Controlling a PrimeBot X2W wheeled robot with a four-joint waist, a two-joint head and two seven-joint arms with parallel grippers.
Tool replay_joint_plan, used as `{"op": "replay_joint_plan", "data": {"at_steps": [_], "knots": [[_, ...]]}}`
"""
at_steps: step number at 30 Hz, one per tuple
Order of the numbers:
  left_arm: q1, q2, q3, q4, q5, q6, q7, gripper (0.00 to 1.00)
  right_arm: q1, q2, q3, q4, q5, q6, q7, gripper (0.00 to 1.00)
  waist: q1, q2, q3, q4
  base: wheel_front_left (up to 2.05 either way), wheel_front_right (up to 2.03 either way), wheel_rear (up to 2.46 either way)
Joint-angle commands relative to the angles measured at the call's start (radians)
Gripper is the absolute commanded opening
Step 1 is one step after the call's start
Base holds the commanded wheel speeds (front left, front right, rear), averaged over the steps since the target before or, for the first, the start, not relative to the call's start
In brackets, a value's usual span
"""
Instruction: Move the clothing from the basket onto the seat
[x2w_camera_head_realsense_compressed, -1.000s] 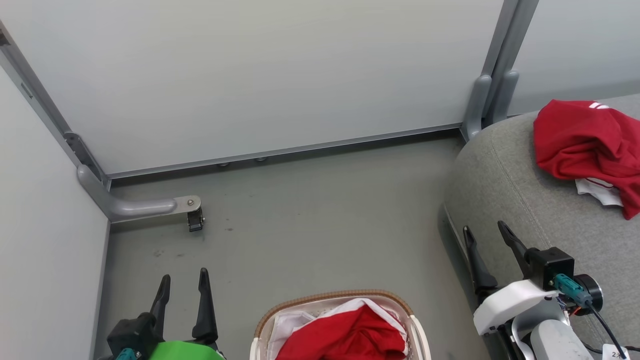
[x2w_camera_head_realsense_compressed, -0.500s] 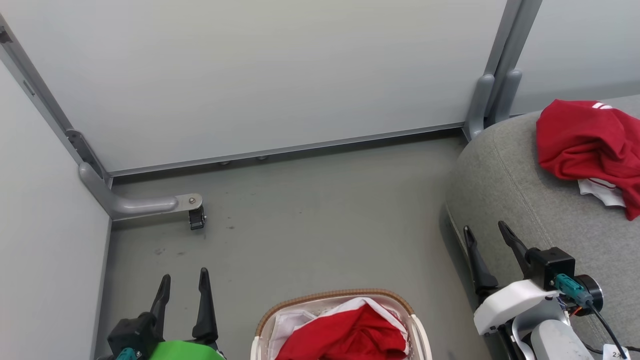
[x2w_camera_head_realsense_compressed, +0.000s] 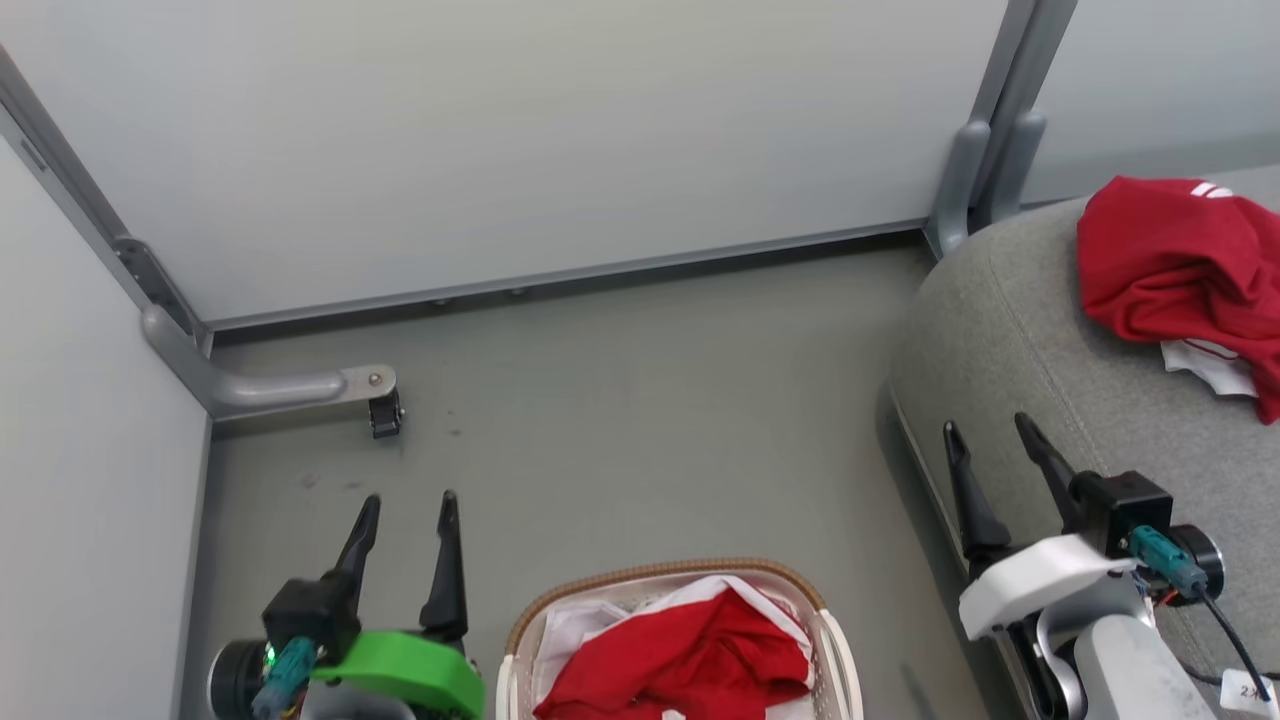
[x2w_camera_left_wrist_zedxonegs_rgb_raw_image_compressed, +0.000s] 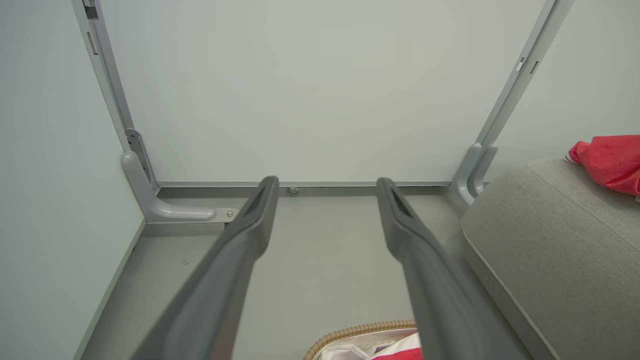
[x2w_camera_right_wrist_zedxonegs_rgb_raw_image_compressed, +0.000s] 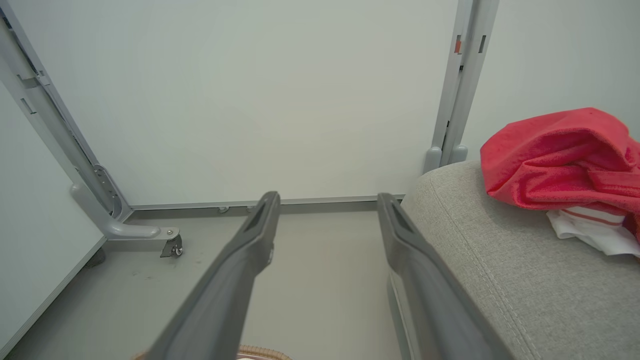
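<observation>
The basket (x2w_camera_head_realsense_compressed: 545, 604), cream with a brown rim, stands on the floor at the bottom middle of the head view and holds crumpled red and white clothing (x2w_camera_head_realsense_compressed: 690, 655). Its rim (x2w_camera_left_wrist_zedxonegs_rgb_raw_image_compressed: 350, 331) also peeks into the left wrist view. On the grey seat (x2w_camera_head_realsense_compressed: 1010, 330) at the right lies another red and white heap of clothing (x2w_camera_head_realsense_compressed: 1170, 260), which is also in the right wrist view (x2w_camera_right_wrist_zedxonegs_rgb_raw_image_compressed: 560, 155). My left gripper (x2w_camera_head_realsense_compressed: 410, 500) hangs open and empty just left of the basket. My right gripper (x2w_camera_head_realsense_compressed: 990, 425) is open and empty over the seat's near edge.
Pale partition walls (x2w_camera_head_realsense_compressed: 500, 140) close off the back and left. A grey bracket foot with a small caster (x2w_camera_head_realsense_compressed: 385, 412) sticks out from the left corner. A grey post (x2w_camera_head_realsense_compressed: 985, 150) stands behind the seat. Bare grey floor (x2w_camera_head_realsense_compressed: 640, 420) lies between the basket and the wall.
Both grippers have risen in the head view, the left one more and a little rightward. The camera has shifted slightly. Both grippers stay open and the clothing has not moved.
</observation>
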Motion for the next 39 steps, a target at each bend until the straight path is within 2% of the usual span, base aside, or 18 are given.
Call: {"op": "replay_joint_plan", "data": {"at_steps": [1, 11, 17, 27, 33, 39], "knots": [[-0.038, 0.001, -0.010, 0.012, 0.018, -0.008, 0.000, 1.00, -0.020, -0.004, -0.005, -0.010, -0.008, -0.001, -0.002, 1.00, 0.0000, 0.0000, 0.040, -0.011, 0.00, 0.00, 0.00], [-0.250, 0.002, -0.143, 0.206, 0.040, -0.036, 0.000, 1.00, -0.119, -0.004, -0.033, -0.062, -0.025, -0.001, -0.002, 1.00, 0.0000, 0.0000, 0.237, -0.076, 0.00, 0.00, 0.00], [-0.369, 0.003, -0.271, 0.390, 0.099, -0.051, 0.000, 1.00, -0.177, -0.003, -0.039, -0.092, -0.009, -0.001, -0.002, 1.00, 0.0000, 0.0000, 0.366, -0.124, 0.00, 0.00, 0.00], [-0.534, 0.004, -0.464, 0.680, 0.193, -0.068, 0.029, 1.00, -0.251, -0.003, 0.007, -0.129, 0.052, -0.001, -0.002, 1.00, 0.0000, 0.0000, 0.560, -0.212, 0.00, 0.00, 0.00], [-0.613, 0.014, -0.508, 0.801, 0.216, -0.071, 0.041, 1.00, -0.283, -0.003, 0.047, -0.140, 0.103, -0.001, -0.002, 1.00, 0.0000, 0.0000, 0.638, -0.267, 0.00, 0.00, 0.00], [-0.665, 0.031, -0.515, 0.879, 0.221, -0.051, 0.045, 1.00, -0.303, -0.002, 0.095, -0.151, 0.150, -0.001, -0.002, 1.00, 0.0000, 0.0000, 0.695, -0.314, 0.00, 0.00, 0.00]]}}
